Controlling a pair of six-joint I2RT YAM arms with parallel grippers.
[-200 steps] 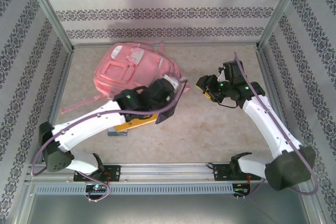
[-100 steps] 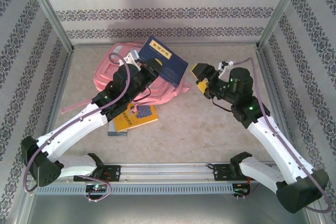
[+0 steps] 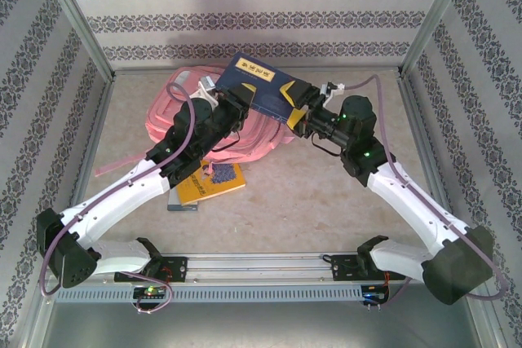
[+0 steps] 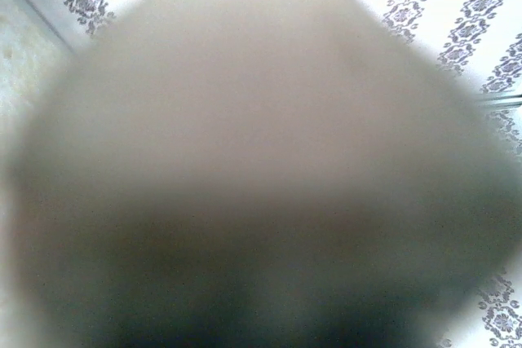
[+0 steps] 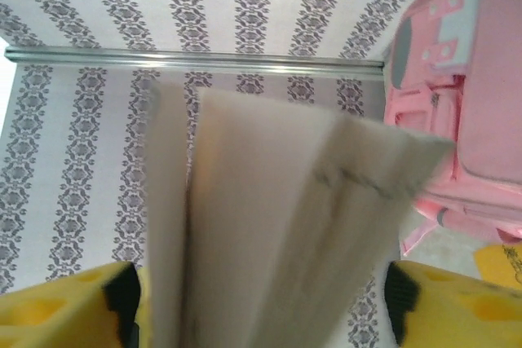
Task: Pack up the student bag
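Observation:
The student bag [image 3: 165, 110], pink, lies at the back left of the table, and its front pockets appear in the right wrist view [image 5: 477, 95]. A blue book [image 3: 254, 85] is held up over the bag's right side. My left gripper [image 3: 234, 106] is shut on the book's left part; in the left wrist view the book is a close blur. My right gripper [image 3: 294, 105] stands open around the book's right edge. In the right wrist view the pale page edge [image 5: 269, 242] runs between the yellow fingers [image 5: 69, 311], with a gap to the right one.
A yellow book [image 3: 214, 181] lies on the table under the left arm, on top of a grey flat thing [image 3: 181, 204]. A pink strap [image 3: 114, 167] trails to the left. Patterned walls and metal posts close in the table on three sides.
The left gripper has lifted the blue book over the bag. The right gripper has moved left to the book's right edge, so its jaws now straddle it.

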